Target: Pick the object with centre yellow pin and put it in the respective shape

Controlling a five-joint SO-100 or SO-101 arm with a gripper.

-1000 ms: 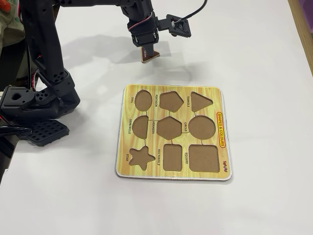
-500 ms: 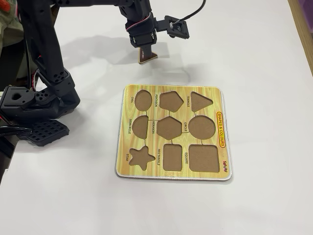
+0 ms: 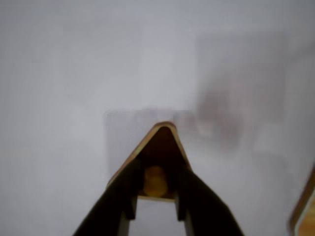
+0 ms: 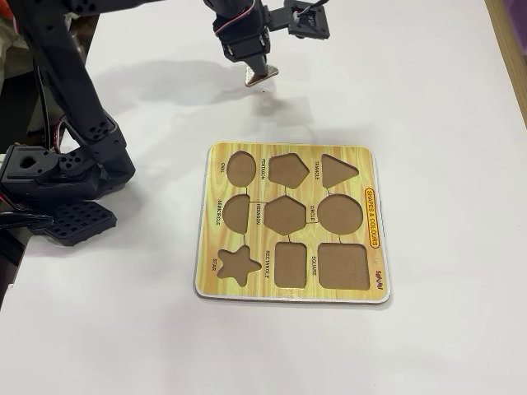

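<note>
My gripper (image 3: 155,183) is shut on the yellow pin (image 3: 155,181) of a triangular puzzle piece (image 3: 160,142), which hangs in the air over the white table. In the fixed view the gripper (image 4: 259,70) holds the piece (image 4: 262,77) at the top, well behind the puzzle board (image 4: 288,284). The board lies flat in the middle of the table with all its shape recesses empty. Its triangle recess (image 4: 338,170) is at the back right of the board. The wrist view is blurred.
The arm's black base (image 4: 58,177) stands at the left of the fixed view. A wooden edge (image 4: 512,25) borders the white table at the far right. A blurred wood-coloured edge (image 3: 304,211) shows at the lower right of the wrist view.
</note>
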